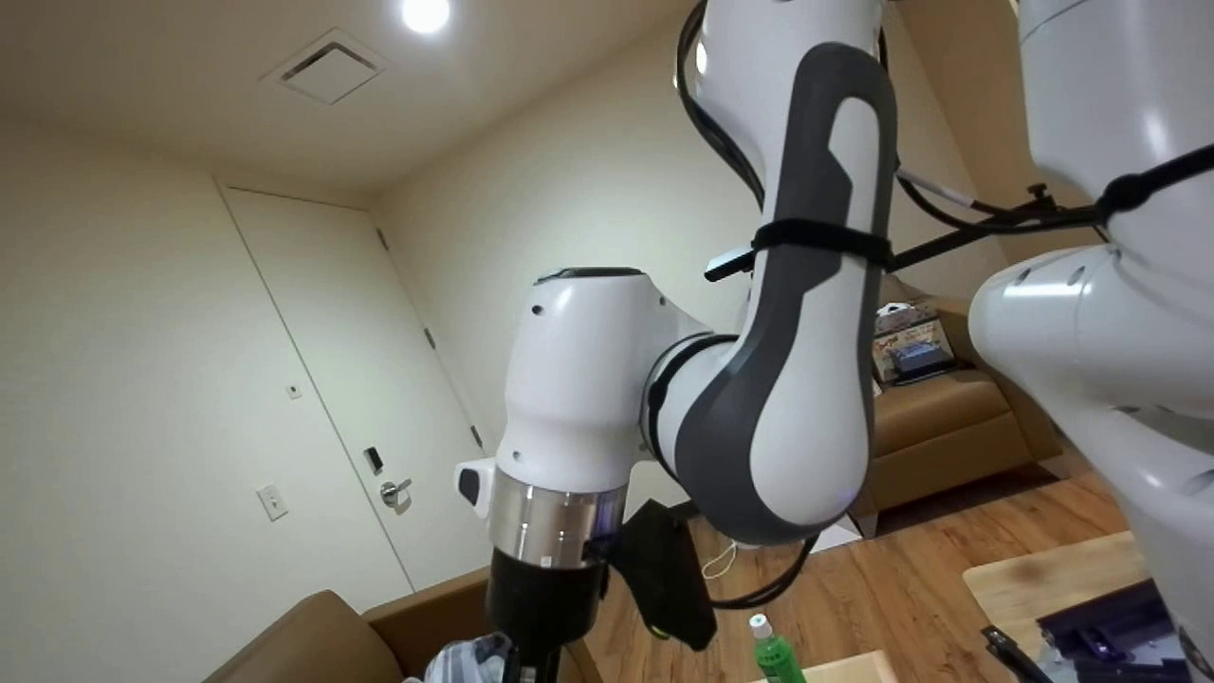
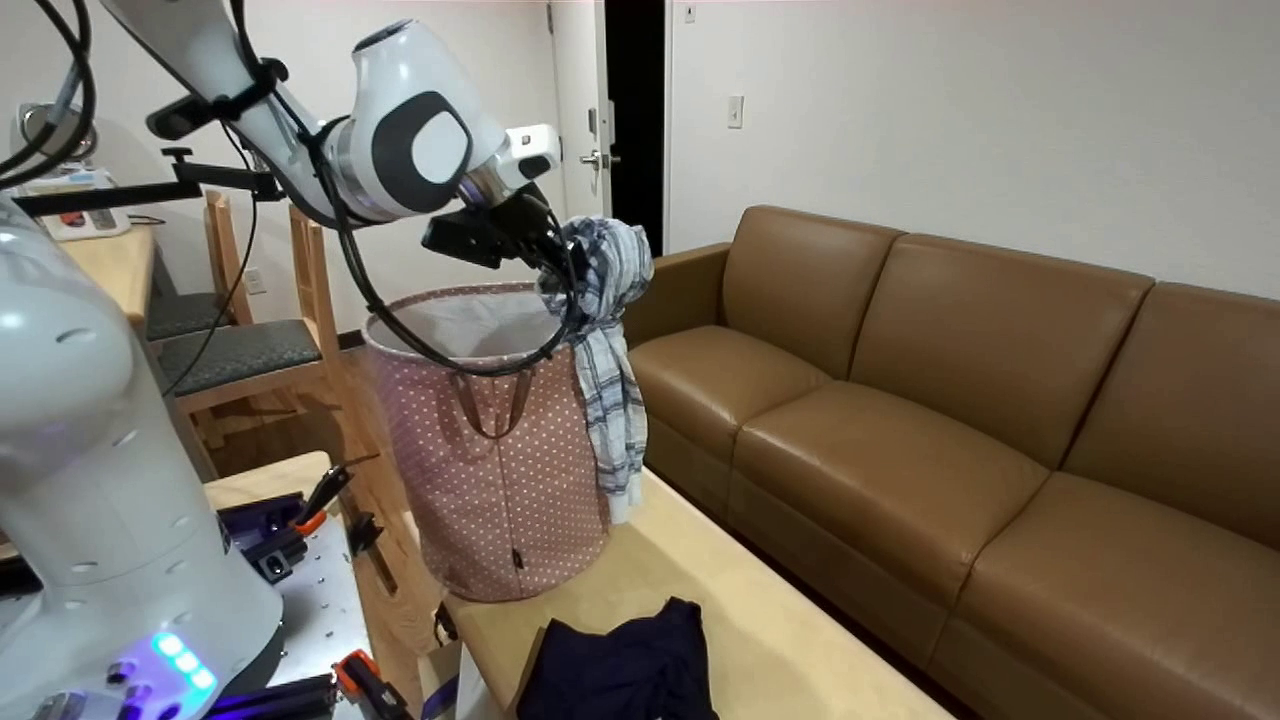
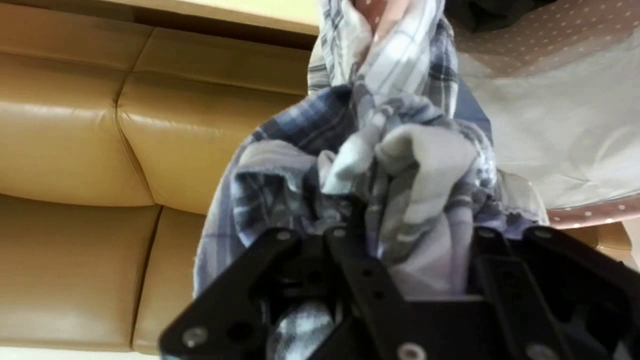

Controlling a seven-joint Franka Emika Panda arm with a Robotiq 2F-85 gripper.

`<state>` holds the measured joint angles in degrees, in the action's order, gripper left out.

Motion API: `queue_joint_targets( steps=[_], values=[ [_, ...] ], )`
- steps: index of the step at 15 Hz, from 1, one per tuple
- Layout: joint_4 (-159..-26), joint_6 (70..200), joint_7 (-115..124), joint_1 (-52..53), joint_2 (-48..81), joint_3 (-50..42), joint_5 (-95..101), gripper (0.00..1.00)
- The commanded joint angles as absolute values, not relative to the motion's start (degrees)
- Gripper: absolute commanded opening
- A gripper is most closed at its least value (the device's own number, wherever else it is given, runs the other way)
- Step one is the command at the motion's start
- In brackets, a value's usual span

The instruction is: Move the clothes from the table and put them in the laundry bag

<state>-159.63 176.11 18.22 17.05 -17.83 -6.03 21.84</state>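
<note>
Much of the plaid garment (image 2: 615, 400) is lost in its own folds, so I can't make out its full shape; it's bunched up top, white and pale grey crossed with blue-grey lines. The hand (image 3: 420, 232) is clamped on that bunch, its grip buried in cloth. The garment's tail hangs beside the laundry bag (image 2: 480, 500), outside it; whether they touch, I can't tell. Near the bag, on the desk (image 2: 790, 650), lies a dark navy cloth (image 2: 625, 665), its near end cut off.

1 ceiling lamp (image 1: 426, 14) glares white; soft highlights streak the tan sofa (image 3: 95, 145).
</note>
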Motion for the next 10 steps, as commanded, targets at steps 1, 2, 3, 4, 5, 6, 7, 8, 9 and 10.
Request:
queue_joint_targets(
  steps=[1, 2, 3, 4, 5, 6, 7, 8, 9, 10],
  values=[
    [-159.67, 176.64, 17.79, 19.93, -14.80, -10.67, 20.83, 0.10],
    [-159.70, 176.75, 17.75, 20.76, -13.76, -11.63, 20.58, 0.11],
    [-159.73, 176.86, 16.75, 23.02, -12.06, -13.53, 19.57, 0.12],
    [-159.74, 176.84, 16.37, 24.45, -10.69, -14.74, 18.96, 0.12],
    [-159.75, 176.26, 16.43, 25.47, -9.68, -15.50, 18.64, 0.28],
    [-159.74, 175.71, 16.38, 26.68, -8.98, -16.52, 18.04, 0.48],
    [-159.72, 174.92, 16.71, 26.95, -9.19, -17.01, 18.27, 0.53],
    [-159.67, 174.32, 17.31, 26.80, -9.43, -17.15, 18.89, 0.58],
    [-159.64, 173.23, 18.46, 25.44, -10.77, -16.66, 20.78, 0.66],
    [-159.57, 172.30, 19.35, 24.24, -11.94, -16.09, 22.22, 0.72]
  ],
)
